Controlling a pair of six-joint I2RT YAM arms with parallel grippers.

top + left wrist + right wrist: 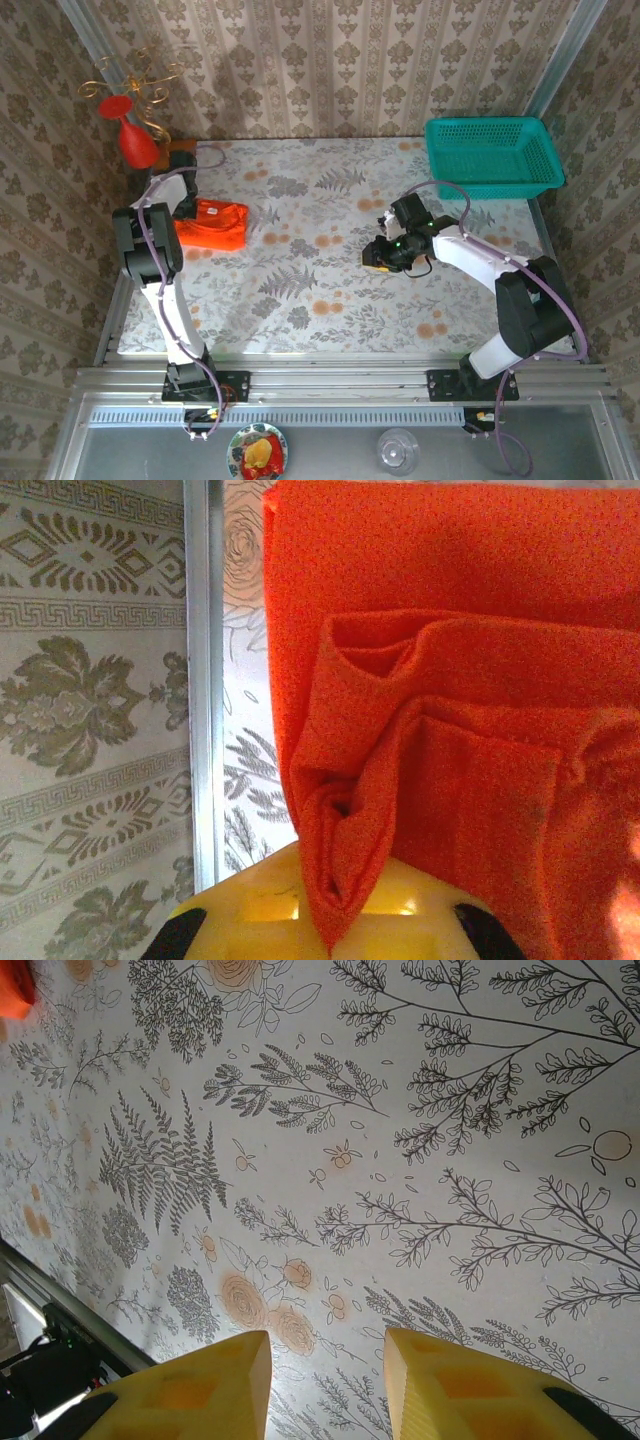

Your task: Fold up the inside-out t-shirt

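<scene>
Here the left end effector [328, 935] is pressed together on a bunched fold of the orange t-shirt [450, 730], which lies bundled just ahead of it. A firm pinch and a low, even pull should lay that fold flat on the layers beneath. The right end effector [328, 1375] hovers spread and empty above the floral surface [350, 1160]. The walls are papered in a pattern.
</scene>
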